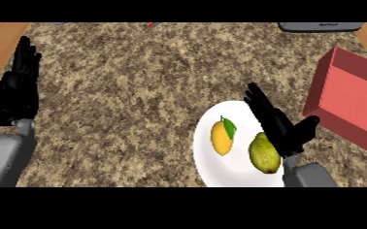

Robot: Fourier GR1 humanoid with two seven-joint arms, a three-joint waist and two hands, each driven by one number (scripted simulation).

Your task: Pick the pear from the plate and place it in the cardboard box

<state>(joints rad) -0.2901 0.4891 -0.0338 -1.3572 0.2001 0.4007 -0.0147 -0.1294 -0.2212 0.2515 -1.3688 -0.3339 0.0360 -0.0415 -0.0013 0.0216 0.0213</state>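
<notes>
Right hand (278, 121) hovers over the white plate (208, 160), fingers straight and spread, holding nothing, just right of the pear (264, 153) lying on the plate's near right beside a lemon (222, 138) (probably lining up a grasp). The red-sided box (342, 97) waits at right. Left hand (20, 85) rests open at the left edge.

Open right hand (276, 121) beside plated pear (264, 153)

Even, bright, flat light; no glare; faint soft shading on the counter (143, 77).
</notes>
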